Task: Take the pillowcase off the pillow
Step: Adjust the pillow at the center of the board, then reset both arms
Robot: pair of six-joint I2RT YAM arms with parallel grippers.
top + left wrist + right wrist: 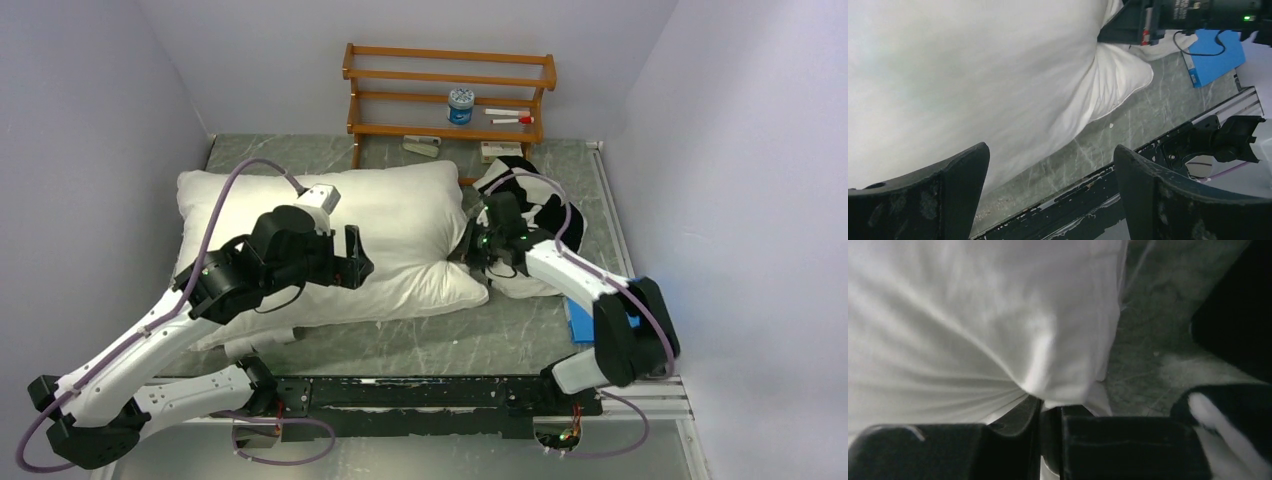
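The white pillow lies across the left and middle of the table. The black-and-white checkered pillowcase lies crumpled to its right, off the pillow; a bit of it shows in the right wrist view. My right gripper is at the pillow's right end and is shut on a pinch of the pillow's white fabric. My left gripper hovers over the pillow's near edge, open and empty, with the pillow beyond its fingers.
A wooden shelf with a small jar and pens stands at the back. A blue flat pad lies by the right arm and also shows in the left wrist view. A black rail runs along the near edge.
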